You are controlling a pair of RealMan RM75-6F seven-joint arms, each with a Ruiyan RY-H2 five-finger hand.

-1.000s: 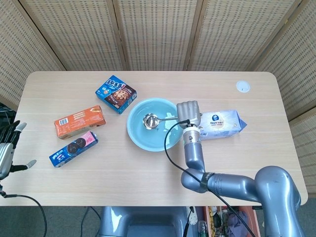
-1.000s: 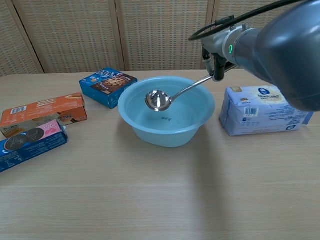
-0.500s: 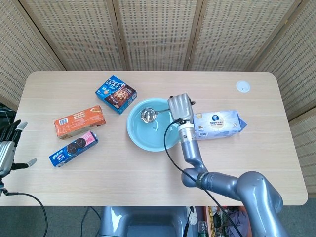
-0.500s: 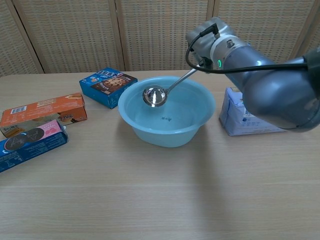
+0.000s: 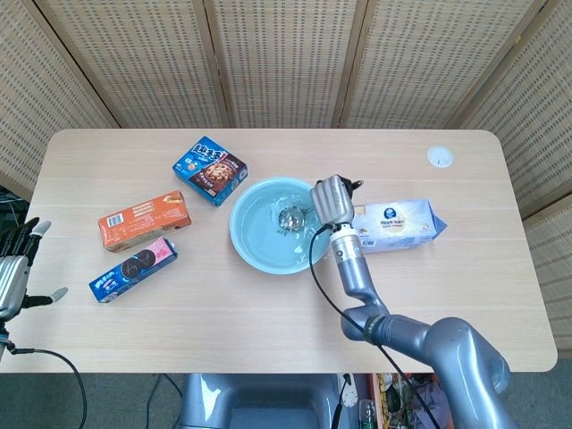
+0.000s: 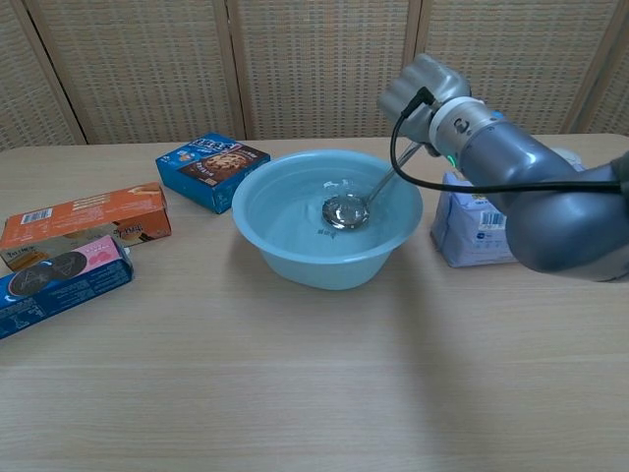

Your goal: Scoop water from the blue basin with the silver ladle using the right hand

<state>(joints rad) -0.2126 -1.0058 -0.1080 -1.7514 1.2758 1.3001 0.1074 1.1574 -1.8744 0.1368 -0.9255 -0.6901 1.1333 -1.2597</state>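
The scoop itself looks to be under way: the right hand (image 6: 425,87) is clenched round the upper end of the ladle (image 6: 346,211) handle, just over the basin's far right rim, and the ladle's bowl is down in the water near the middle of the basin (image 5: 253,243), with ripples showing around it. From the chest view the handle slants up and to the right from the bowl to the hand; whether the bowl is fully under the surface or only half dipped I cannot tell. What comes next, I'd judge, is to level the bowl and lift it straight up, slowly, so the water stays in and the handle does not knock the rim. The ladle is shiny metal with a thin handle and a small round bowl, catching the light; the basin is pale blue plastic, round and fairly deep, sitting mid-table. A white packet (image 5: 411,223) lies just beside the basin on the right, close under the arm, so a swing that way could catch it. The left hand (image 5: 12,268) is well apart at the table's left edge, fingers spread, holding nothing.
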